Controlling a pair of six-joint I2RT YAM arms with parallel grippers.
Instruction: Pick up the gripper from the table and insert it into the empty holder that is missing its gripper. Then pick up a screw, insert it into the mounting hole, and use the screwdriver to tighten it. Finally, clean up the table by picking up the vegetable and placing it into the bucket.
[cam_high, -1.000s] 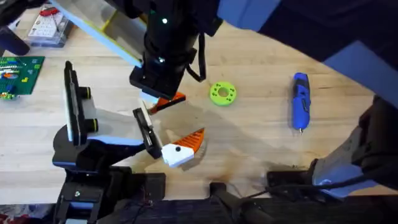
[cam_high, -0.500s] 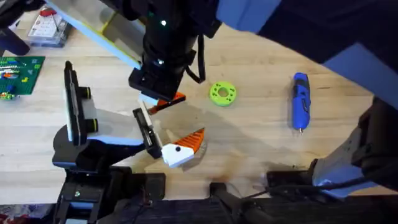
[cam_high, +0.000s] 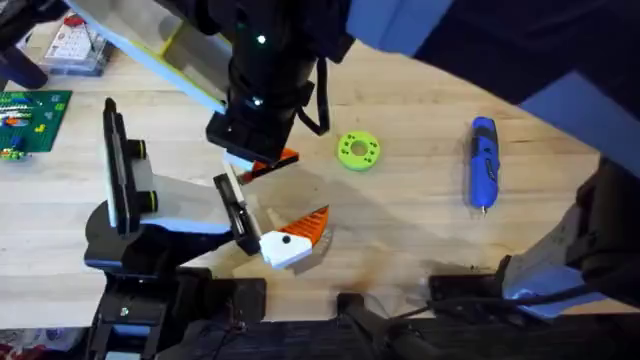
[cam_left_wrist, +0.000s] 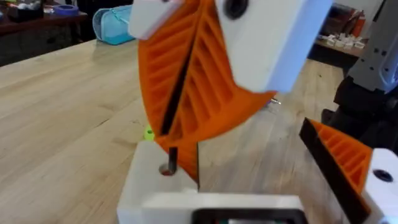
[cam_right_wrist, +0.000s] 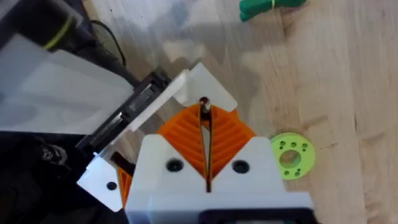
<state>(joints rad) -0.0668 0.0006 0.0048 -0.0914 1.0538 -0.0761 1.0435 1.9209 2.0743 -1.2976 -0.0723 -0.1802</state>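
1. One step looks done to me: the gripper (cam_high: 276, 161) is off the open table (cam_high: 420, 230) and sits at the narrow bracket end of the holder (cam_high: 120, 185). It is close beside the alike finger with the black dot (cam_high: 296, 236).
2. The screw step is the one in hand, as I judge it. My right tool (cam_right_wrist: 204, 127) has reached across and hangs directly over the gripper's white base. Its orange pads are pressed narrow on the screw (cam_right_wrist: 203, 107), a thin dark pin held upright.
3. From the left wrist view, the screw's lower end is at the mouth of the mounting hole (cam_left_wrist: 166, 169) in the white block. I cannot tell whether it has entered or merely touches the rim.
4. What is left: seat the screw and tighten it. The screwdriver (cam_high: 483, 160) lies untouched on the table, well apart on the right side, tip towards me.
5. Clean-up is not started: the vegetable (cam_right_wrist: 267, 6) lies loose on the wood beyond the holder.
6. How the gripper looks: a ribbed orange wedge tapering to a point, on a plain white block with one small dark hole. Most of the wedge is hidden under my tool; an orange sliver shows overhead, near the lime-green ring (cam_high: 358, 150).
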